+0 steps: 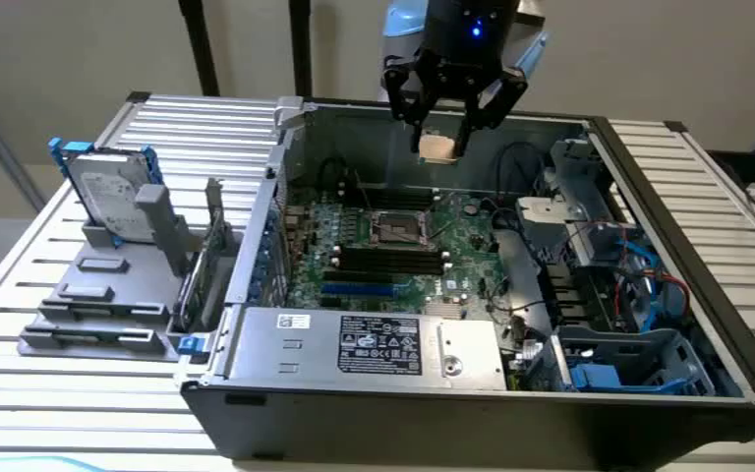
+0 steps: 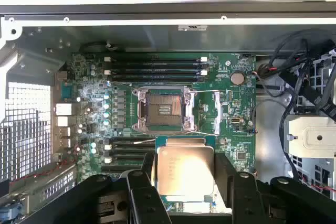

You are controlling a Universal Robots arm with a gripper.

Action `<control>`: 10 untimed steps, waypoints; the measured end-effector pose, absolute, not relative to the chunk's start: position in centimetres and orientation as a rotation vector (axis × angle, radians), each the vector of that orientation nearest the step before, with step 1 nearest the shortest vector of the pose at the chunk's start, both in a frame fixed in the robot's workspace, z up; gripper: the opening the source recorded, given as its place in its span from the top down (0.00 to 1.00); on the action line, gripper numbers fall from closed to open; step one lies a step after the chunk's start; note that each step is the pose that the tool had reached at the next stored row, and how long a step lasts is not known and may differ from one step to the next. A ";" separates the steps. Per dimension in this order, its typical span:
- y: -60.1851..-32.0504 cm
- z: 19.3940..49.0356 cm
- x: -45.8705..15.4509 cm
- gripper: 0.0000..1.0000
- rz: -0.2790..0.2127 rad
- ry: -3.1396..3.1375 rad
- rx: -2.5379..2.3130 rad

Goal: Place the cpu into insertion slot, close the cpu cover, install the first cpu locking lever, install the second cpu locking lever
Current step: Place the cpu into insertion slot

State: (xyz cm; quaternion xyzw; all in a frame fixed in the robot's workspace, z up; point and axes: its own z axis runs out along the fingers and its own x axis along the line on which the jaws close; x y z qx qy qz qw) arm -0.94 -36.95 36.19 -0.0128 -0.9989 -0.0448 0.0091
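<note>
Table (image 1: 36,393), illegible label (image 1: 379,344), cpu (image 2: 185,174) in claw (image 1: 442,135)

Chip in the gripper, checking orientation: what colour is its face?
The chip is coppery tan metal; best in wrist view.

Ribbed silvery worktop (image 1: 194,128) is carrying an open black computer case (image 1: 483,423). Just beside it, toward the exterior view's left, a grey rack (image 1: 95,300) is holding an upright hard drive (image 1: 109,192).

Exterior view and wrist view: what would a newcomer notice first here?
The black gripper hangs over the open black computer case, its fingers clamping a thin square tan cpu. Inside, on the green motherboard, the square black insertion slot with silvery rim stands empty. A grey hard drive stands at the exterior view's left.
</note>
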 end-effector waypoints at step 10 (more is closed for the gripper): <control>-37.0 36.2 -0.9 0.45 -0.140 -3.120 -0.040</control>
